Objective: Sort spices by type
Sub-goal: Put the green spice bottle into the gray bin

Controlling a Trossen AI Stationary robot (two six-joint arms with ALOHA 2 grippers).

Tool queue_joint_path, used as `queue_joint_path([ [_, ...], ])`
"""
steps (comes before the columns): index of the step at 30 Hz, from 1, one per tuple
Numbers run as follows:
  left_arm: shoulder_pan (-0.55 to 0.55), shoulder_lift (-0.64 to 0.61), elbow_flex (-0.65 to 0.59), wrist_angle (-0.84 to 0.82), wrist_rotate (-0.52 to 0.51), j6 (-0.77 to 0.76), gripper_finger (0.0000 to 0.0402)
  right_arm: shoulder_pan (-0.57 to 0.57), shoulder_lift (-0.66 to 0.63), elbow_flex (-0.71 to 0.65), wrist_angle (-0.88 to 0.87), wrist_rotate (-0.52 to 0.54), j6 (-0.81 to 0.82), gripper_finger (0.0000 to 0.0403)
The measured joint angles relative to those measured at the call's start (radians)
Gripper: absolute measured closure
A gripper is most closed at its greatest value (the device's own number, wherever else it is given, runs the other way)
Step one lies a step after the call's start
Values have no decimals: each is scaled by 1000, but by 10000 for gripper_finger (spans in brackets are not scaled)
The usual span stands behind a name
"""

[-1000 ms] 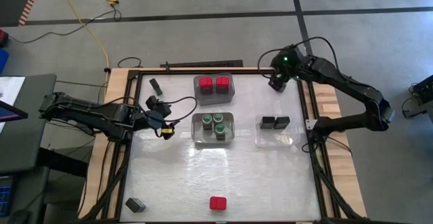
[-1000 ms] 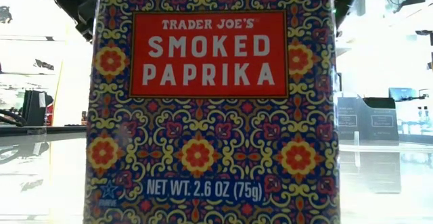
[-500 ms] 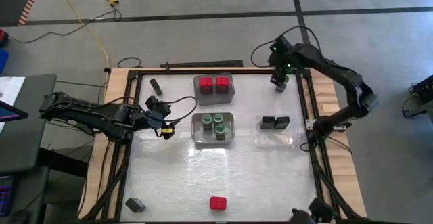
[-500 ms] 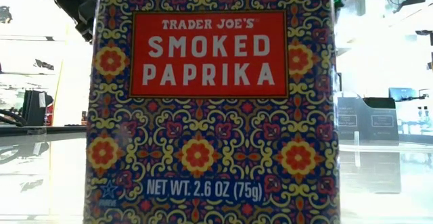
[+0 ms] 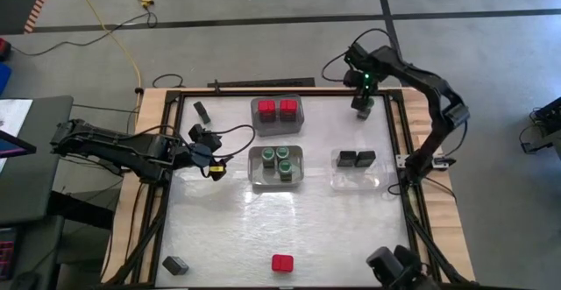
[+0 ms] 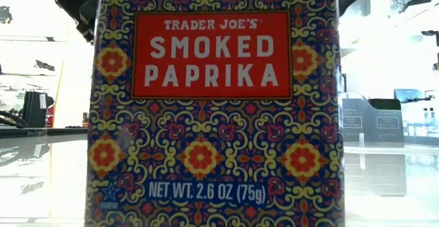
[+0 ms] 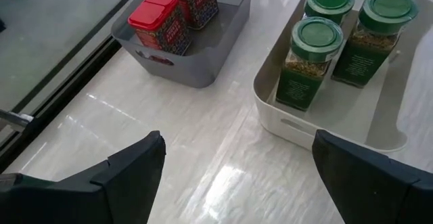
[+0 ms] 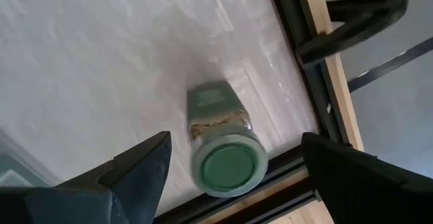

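The right arm has swung over the jar [image 8: 224,149] at the desk's [image 5: 289,229] one o'clock corner, its pincer [image 8: 233,183] spread wide; the jar looks light, hard and slippery, so pinch its sides below the lid.

Your low camera is filled by a paprika tin [image 6: 212,103]: navy ground crowded with yellow, red and orange floral medallions, and a red panel with white lettering. From above, you see its red lid against the pale, glossy white table [image 5: 324,229]. Beyond it, two more red-lidded tins [image 5: 277,109] sit in a smoky grey bin [image 7: 203,61]; just beside that bin, your white tray [image 7: 325,126] carries three jars with green lids [image 7: 318,34] and green labels. Right of the tray, two black tins [image 5: 357,159] rest in a clear bin [image 5: 359,181]. A lone green-lidded jar [image 8: 226,146] shows tan contents. Both arms are black.
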Motion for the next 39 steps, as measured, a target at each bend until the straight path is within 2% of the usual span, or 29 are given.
queue_joint_path([
  [6,0,0,0,0,0,0,42,-37,39,0,-21,0,-42,35],
  [21,0,0,0,0,0,0,42,8,53,-1,-71,0,-58,35],
  [39,0,0,0,0,0,-32,42,8,53,-1,-112,5,-68,35],
])
